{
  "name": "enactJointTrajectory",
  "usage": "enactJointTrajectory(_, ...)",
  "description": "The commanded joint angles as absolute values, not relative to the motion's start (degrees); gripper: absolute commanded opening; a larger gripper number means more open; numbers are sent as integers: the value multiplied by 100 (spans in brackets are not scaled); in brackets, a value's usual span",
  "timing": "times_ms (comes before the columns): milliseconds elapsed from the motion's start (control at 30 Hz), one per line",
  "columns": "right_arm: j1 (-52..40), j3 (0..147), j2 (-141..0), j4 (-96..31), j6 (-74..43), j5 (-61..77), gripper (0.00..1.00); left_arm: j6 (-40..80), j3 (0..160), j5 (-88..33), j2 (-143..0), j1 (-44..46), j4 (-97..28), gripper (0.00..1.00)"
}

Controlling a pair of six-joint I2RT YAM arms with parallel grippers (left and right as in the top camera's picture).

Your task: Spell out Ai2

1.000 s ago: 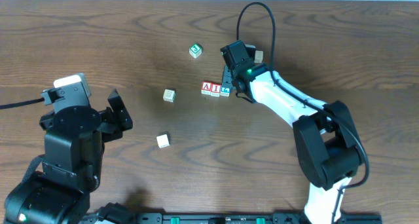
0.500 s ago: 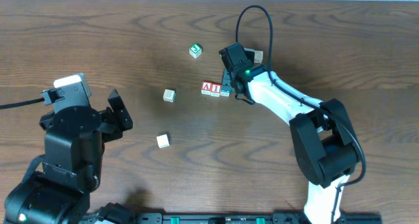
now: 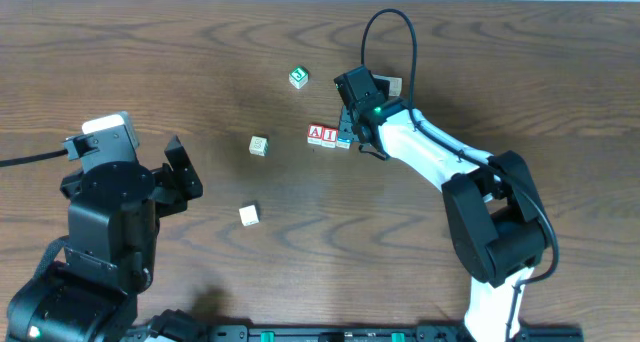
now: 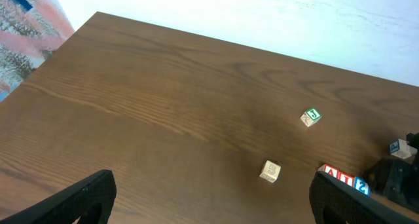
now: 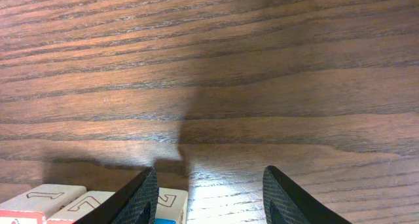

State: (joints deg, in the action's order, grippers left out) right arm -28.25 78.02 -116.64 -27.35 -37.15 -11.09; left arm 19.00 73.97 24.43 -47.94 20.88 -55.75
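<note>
Cubes stand in a touching row just right of centre in the overhead frame: the red-faced A cube (image 3: 316, 134), then the I cube (image 3: 329, 135), then the blue-faced 2 cube (image 3: 343, 138) at the right end. None of the three has shifted from a second ago. The right tool (image 5: 209, 185) hangs over the 2 cube's end of the row. Its fingers (image 5: 145, 196) are partly spread and pinch nothing: the 2 cube lies just inside the left-hand finger at the bottom of the wrist frame, and bare wood fills the remaining gap. Compared with a second ago, the right arm has edged a little toward the left of the overhead frame, and over the last half second it shows no change. The left tool (image 4: 213, 191) sits at the lower left of the overhead frame, well apart from the row, spread wide and holding nothing, as before. Elsewhere on the worktop (image 3: 150, 62) a green-faced cube (image 3: 298, 77) lies above the row, and two pale cubes (image 3: 259, 145) (image 3: 249, 215) lie to its left and lower left, all unmoved.
</note>
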Motion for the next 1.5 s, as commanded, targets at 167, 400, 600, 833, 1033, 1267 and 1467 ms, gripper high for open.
enactJointTrajectory(167, -2895, 7791, -11734, -2720, -3898, -980, 51, 1820, 7439, 2545, -4799, 2086, -5590, 95)
enactJointTrajectory(400, -2895, 7791, -11734, -2727, -3898, -956, 50, 1820, 7441, 2545, -4799, 2086, -5590, 95)
enactJointTrajectory(600, -2895, 7791, -11734, -2762, -3944, -958, 50, 1820, 7441, 2545, -4799, 2086, -5590, 95)
enactJointTrajectory(833, -2895, 7791, -11734, -2812, -3988, -958, 50, 1820, 7441, 2545, -4799, 2086, -5590, 96)
enactJointTrajectory(1033, -2895, 7791, -11734, -2801, -4040, -969, 50, 1817, 7441, 2545, -4799, 2086, -5590, 95)
enactJointTrajectory(1267, -2856, 7791, -11734, -2932, -4023, -1605, 50, 1820, 7441, 2545, -4799, 2086, -5590, 95)
enactJointTrajectory(1467, -2781, 7791, -11734, -3323, -4224, -1592, 50, 1820, 7441, 2545, -4799, 2086, -5590, 95)
